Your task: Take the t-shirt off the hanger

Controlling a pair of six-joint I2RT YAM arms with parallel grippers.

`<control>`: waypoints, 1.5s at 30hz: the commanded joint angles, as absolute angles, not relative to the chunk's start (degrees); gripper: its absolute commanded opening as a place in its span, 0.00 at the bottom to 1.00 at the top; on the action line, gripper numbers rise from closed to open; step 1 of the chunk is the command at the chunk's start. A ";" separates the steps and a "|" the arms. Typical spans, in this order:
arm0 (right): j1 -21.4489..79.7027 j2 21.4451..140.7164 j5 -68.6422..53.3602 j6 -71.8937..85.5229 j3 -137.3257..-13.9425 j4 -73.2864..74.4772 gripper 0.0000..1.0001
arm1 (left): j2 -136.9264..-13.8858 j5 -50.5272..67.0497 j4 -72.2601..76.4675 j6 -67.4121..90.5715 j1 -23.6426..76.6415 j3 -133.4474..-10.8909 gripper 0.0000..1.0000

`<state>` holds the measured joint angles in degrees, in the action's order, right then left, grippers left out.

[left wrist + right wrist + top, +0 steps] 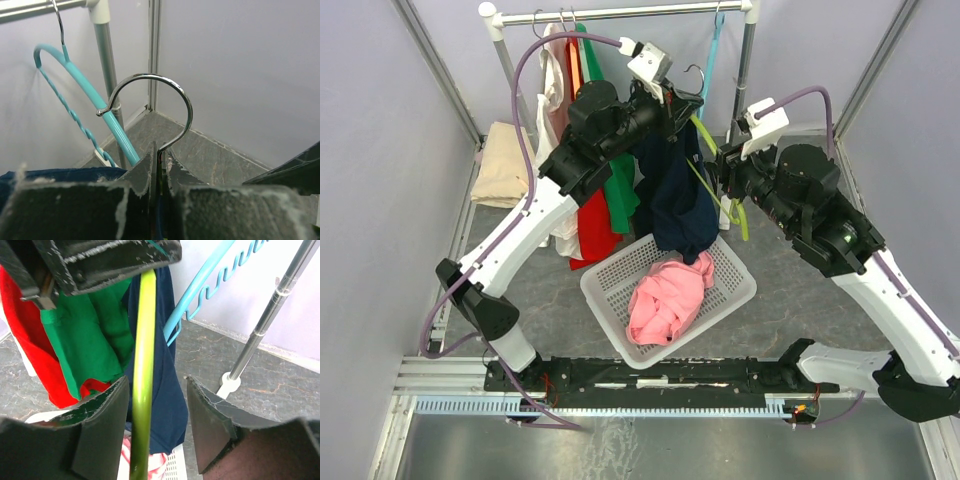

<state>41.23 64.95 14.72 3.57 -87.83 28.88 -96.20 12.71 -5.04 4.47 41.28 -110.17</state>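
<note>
We see the navy t-shirt (pixel 675 200) at the centre of the overhead frame. It is draped on a hanger (pixel 718 195) with lime-green arms and hangs down towards the basket. In the left wrist view a strip of its fabric (pixel 50 175) shows at the lower left. In the right wrist view it (pixel 167 405) hangs behind the lime-green arm (pixel 145 340).

The hanger's metal hook (pixel 150 76) curves up in the middle of the left wrist frame, clear of the rail. The left gripper (pixel 159 162) is clenched on the hook's neck, its fingers (pixel 142 170) pressed together around the wire. From above we find this gripper (pixel 665 95) just above the shirt.

The right gripper (pixel 157 390) stands released, its jaws apart on either side of the lime-green arm. The arm runs close beside the frame-left finger (pixel 107 410); whether they touch we cannot tell. Overhead it (pixel 725 165) sits right of centre.

Left of the navy shirt hang a green shirt (pixel 620 195) and a red shirt (pixel 595 230). A teal hanger (pixel 712 55) hangs from the rail (pixel 620 12) at the upper right. Below centre a white basket (pixel 610 290) holds a pink garment (pixel 665 295). A beige cloth (pixel 500 160) lies at the left edge.
</note>
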 commanded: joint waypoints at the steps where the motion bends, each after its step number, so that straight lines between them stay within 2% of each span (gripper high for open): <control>1: 41.19 64.89 15.57 3.24 -87.40 26.62 0.55 | -92.13 14.66 0.61 5.20 41.57 -110.93 0.03; 12: 41.20 64.11 15.70 3.59 -86.40 24.40 0.26 | -92.63 14.06 0.53 5.01 41.57 -110.41 0.03; 19: 41.20 63.05 15.91 3.60 -85.06 22.85 0.02 | -93.33 13.16 0.20 5.02 41.57 -110.31 0.03; 21: 41.14 62.24 15.94 3.60 -84.32 21.89 0.02 | -93.94 12.18 -0.91 4.95 41.57 -111.23 0.06; 22: 41.18 61.89 16.18 3.63 -83.88 21.40 0.02 | -94.26 11.71 -1.61 4.86 41.57 -111.81 0.13; 24: 41.17 61.43 16.62 3.82 -83.51 20.68 0.02 | -94.77 10.88 -2.76 4.68 41.57 -112.82 0.34; 26: 41.15 61.26 17.54 3.97 -83.50 20.45 0.02 | -94.54 9.98 -3.07 4.61 41.57 -112.90 0.49; 29: 41.13 60.88 18.96 4.26 -83.49 20.35 0.02 | -93.71 8.82 -2.55 4.56 41.60 -111.78 0.62; 33: 41.14 60.03 20.23 4.20 -82.73 19.08 0.02 | -91.32 7.29 -1.29 4.36 41.57 -108.35 0.66; 45: 41.16 57.37 20.36 2.31 -82.09 16.79 0.02 | -83.95 8.26 7.01 4.39 41.64 -91.65 0.65</control>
